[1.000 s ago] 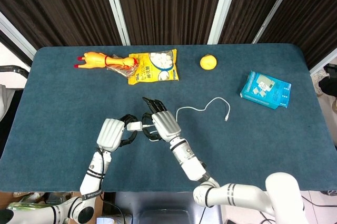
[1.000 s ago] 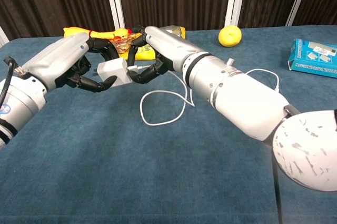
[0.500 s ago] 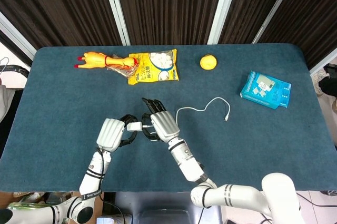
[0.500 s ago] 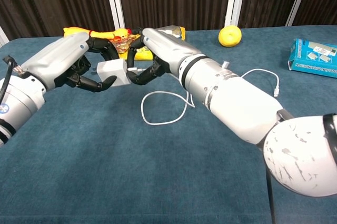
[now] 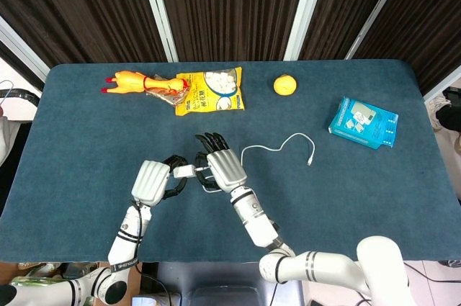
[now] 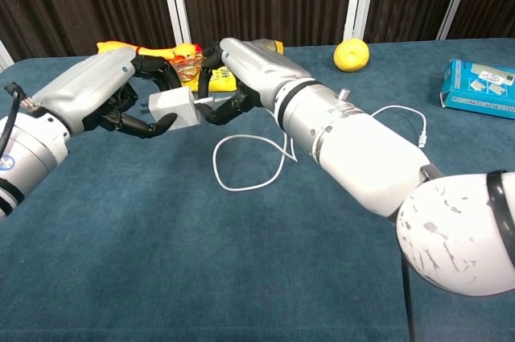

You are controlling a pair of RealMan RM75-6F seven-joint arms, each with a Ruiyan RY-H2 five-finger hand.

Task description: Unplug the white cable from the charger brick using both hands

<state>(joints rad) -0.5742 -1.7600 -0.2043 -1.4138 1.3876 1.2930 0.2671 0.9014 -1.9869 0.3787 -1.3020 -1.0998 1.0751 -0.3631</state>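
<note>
My left hand [image 5: 153, 181] [image 6: 103, 94] grips the white charger brick [image 5: 184, 171] [image 6: 172, 107] just above the blue table. Facing it, my right hand [image 5: 225, 168] [image 6: 244, 66] pinches the plug end of the white cable [image 6: 241, 166] right at the brick's face. Whether the plug is still seated in the brick I cannot tell. The cable hangs down from the plug, loops on the cloth, and trails right to its free end [image 5: 310, 163] [image 6: 421, 140].
At the back of the table lie a rubber chicken [image 5: 133, 81], a yellow snack bag [image 5: 209, 90] and a yellow fruit [image 5: 285, 85] [image 6: 352, 54]. A blue box [image 5: 364, 122] [image 6: 484, 84] sits at the right.
My right hand has shifted slightly at the brick's face, and the cable loop on the cloth has barely moved. My left hand has stayed put with the brick.
</note>
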